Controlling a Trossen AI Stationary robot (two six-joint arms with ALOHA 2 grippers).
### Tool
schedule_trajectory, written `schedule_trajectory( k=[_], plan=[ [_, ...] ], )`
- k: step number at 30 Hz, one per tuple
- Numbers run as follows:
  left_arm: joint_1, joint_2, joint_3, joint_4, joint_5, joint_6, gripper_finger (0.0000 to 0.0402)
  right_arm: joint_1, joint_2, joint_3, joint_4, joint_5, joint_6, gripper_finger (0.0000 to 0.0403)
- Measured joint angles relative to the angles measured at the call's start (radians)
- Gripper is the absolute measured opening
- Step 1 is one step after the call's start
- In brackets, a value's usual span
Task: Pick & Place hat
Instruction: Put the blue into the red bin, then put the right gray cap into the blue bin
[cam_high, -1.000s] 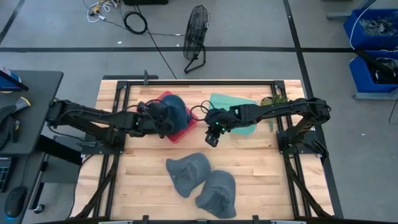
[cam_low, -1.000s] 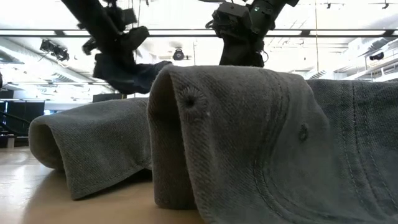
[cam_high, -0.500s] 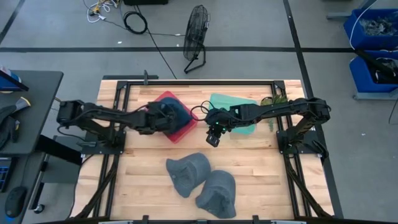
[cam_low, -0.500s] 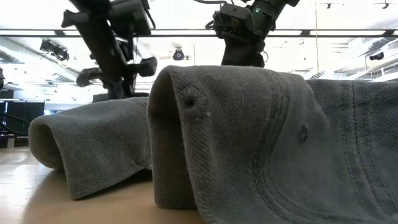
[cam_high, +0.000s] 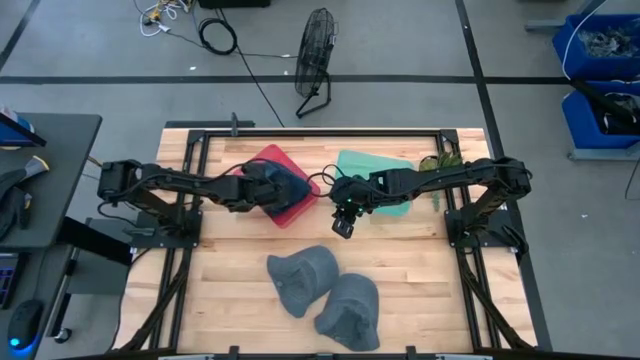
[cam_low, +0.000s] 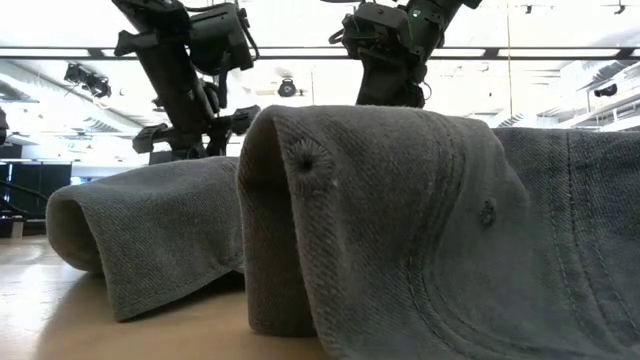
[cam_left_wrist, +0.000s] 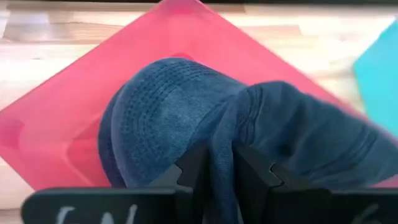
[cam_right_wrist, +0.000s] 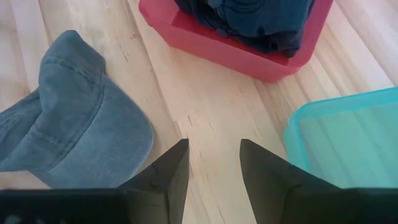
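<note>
Left end effector (cam_left_wrist: 214, 171) releasing navy hat (cam_left_wrist: 186, 118), lowered into red bin (cam_left_wrist: 56, 118) for deposit. Right end effector (cam_right_wrist: 211, 158) parted, empty, poised above worktop (cam_right_wrist: 205, 106) near grey hats (cam_high: 325, 290), presumably awaiting next pick.

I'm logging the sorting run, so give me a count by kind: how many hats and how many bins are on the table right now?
Grey hats: 2, one beside the other at the table's near side.
Dark blue hats: 1, over the red bin, being released by the left gripper.
Bins: 2, red bin and teal bin.
Total: 5.
</note>
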Motion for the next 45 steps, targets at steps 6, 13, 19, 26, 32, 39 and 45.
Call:
schedule_trajectory(
  k=[6,13,19,26,32,39,45],
  plan=[
    [-0.002,-0.096,0.008,-0.022,0.008,0.089,0.0077,0.000,0.000,0.000,0.000,-0.005,0.000,0.0148],
    [-0.038,-0.283,0.047,-0.020,0.005,0.466,0.0078,0.003,0.000,0.000,0.000,-0.010,0.054,0.0148],
    [-0.127,-0.409,0.060,-0.024,0.028,0.859,0.0078,0.029,0.000,0.000,-0.003,-0.010,0.086,0.0148],
    [-0.209,-0.479,0.058,-0.038,0.250,1.010,0.0078,0.098,0.000,-0.001,-0.021,-0.011,0.188,0.0148],
    [-0.235,-0.474,0.058,-0.048,0.313,1.096,0.0078,0.200,0.001,-0.001,-0.033,-0.128,0.267,0.0141],
    [-0.232,-0.472,0.058,-0.062,0.312,1.105,0.0078,0.413,0.001,-0.001,0.019,-0.116,0.187,0.0131],
    [-0.232,-0.472,0.058,-0.063,0.312,1.102,0.0078,0.572,0.061,-0.001,0.177,0.023,0.101,0.0130]
  ],
)
